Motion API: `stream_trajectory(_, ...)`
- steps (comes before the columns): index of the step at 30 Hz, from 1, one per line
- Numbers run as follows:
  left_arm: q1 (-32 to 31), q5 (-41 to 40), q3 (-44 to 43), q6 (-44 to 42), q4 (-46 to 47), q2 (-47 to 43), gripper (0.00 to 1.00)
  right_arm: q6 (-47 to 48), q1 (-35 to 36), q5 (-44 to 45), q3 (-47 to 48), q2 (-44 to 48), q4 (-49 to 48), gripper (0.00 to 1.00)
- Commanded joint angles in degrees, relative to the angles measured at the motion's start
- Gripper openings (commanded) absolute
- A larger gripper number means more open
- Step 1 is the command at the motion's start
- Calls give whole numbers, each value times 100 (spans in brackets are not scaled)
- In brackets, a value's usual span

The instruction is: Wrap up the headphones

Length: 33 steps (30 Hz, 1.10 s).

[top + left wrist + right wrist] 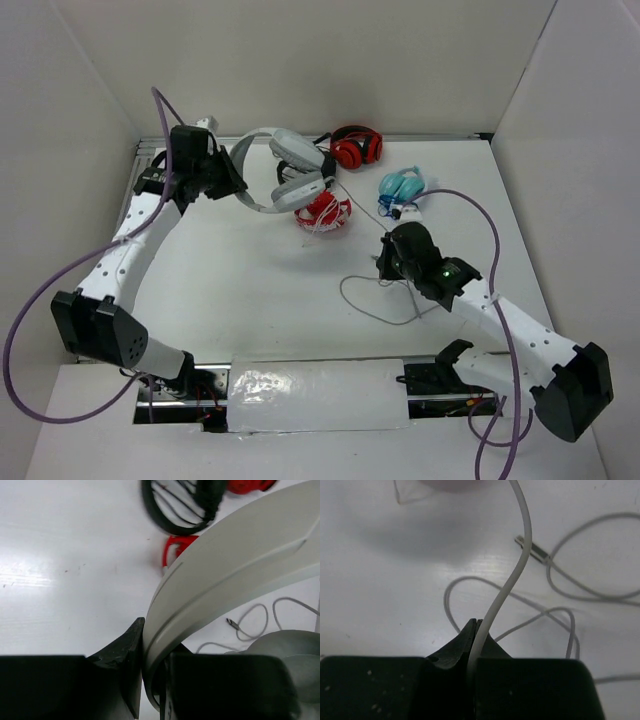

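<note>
The large grey-white headphones [292, 168] hang above the back of the table, earcups toward the middle. My left gripper [237, 180] is shut on the headband's left end. In the left wrist view the wide pale headband [225, 565] runs up and to the right out of the jaws of the left gripper [155, 665]. The thin grey cable [385, 305] lies in loose loops on the table at centre right. My right gripper [383, 262] is low over it and shut on the cable. In the right wrist view the cable [520, 555] rises from the closed right gripper [477, 626], and its plug [535, 552] lies beyond.
One red pair [355, 148] lies at the back. Another red pair [322, 212] sits under the raised headphones. A light blue pair [402, 186] lies just beyond my right gripper. A black pair [180, 505] shows in the left wrist view. White walls enclose the table.
</note>
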<state>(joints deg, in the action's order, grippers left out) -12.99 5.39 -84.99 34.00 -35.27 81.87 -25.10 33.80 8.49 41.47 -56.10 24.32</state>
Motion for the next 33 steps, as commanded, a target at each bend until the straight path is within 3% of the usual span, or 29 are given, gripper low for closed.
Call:
stream_trajectory(1,104,-240,-308,976,64,92,0,-645,624,732,80,169,802,0)
stream_trajectory(7,25,-231,-88,1171,142,312,0,-162,2083,1058,1070,-400,969,0)
stream_trajectory(9,-246,-501,35,1005,221,295,0,477,2593,1241,1632,-1082,1101,0)
stream_trajectory(15,-625,-303,342,188,599,163,0,2025,3352,1032,3214,-1764,1391,0)
stream_trajectory(19,-880,207,1061,-716,1441,-196,0,3087,3361,742,4034,-1861,1855,0)
stream_trajectory(23,-1021,349,1730,-1342,1934,-574,0,3476,3308,821,4413,-1564,2305,0)
stream_trajectory(28,-1293,708,2451,-2053,2296,-935,0,4136,2922,268,4501,-1000,2122,0)
stream_trajectory(33,-1635,1482,2856,-2686,2525,-1391,0,4487,2334,380,4501,-921,1850,0)
